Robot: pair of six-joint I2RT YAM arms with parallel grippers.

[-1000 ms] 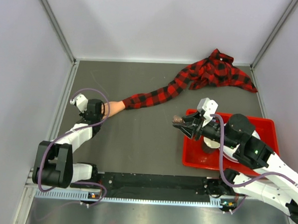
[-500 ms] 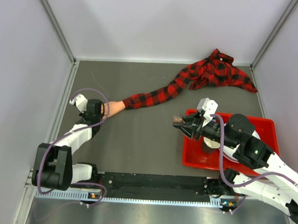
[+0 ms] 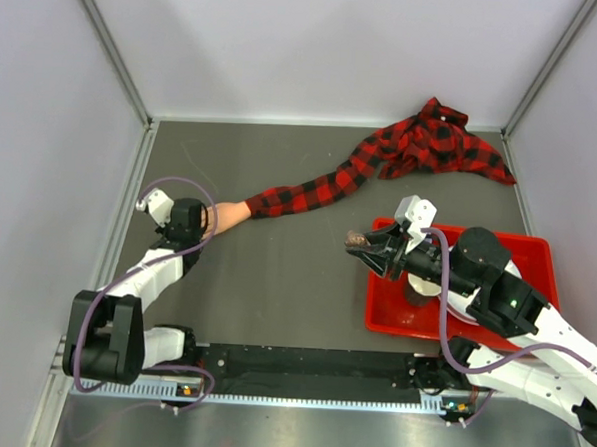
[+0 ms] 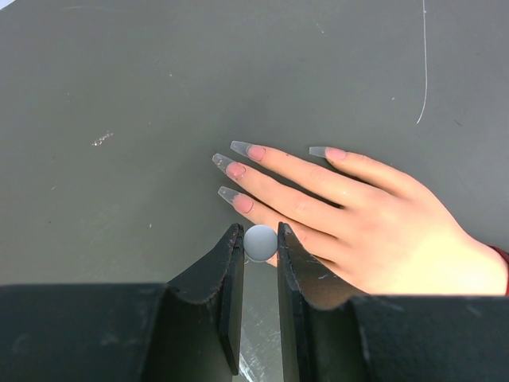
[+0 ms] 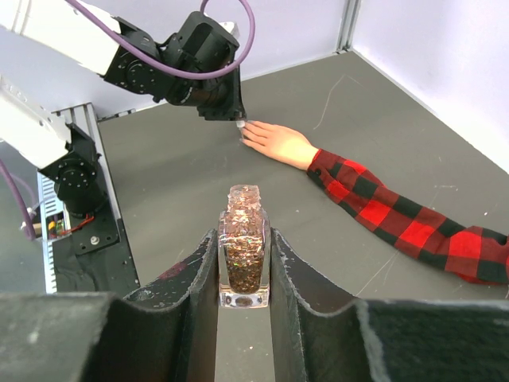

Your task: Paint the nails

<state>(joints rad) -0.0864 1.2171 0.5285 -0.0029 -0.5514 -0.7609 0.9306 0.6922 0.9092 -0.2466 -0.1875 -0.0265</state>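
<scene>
Both jaws stay clamped, right on the glitter bottle (image 5: 244, 247), left on a grey-capped brush (image 4: 260, 243) that has crept slightly outward, nearing the nails (image 4: 238, 169).

Your top view looks down on the mannequin hand (image 3: 232, 214) from high above; the left wrist camera sits close over it, and the right wrist one faces it from afar.

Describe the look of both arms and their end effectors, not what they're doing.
Both arms, left arm and right arm, have white links with black joint housings. A purple cable loops along each. The left end effector and right end effector have matte black, flat, tapering fingers.
</scene>
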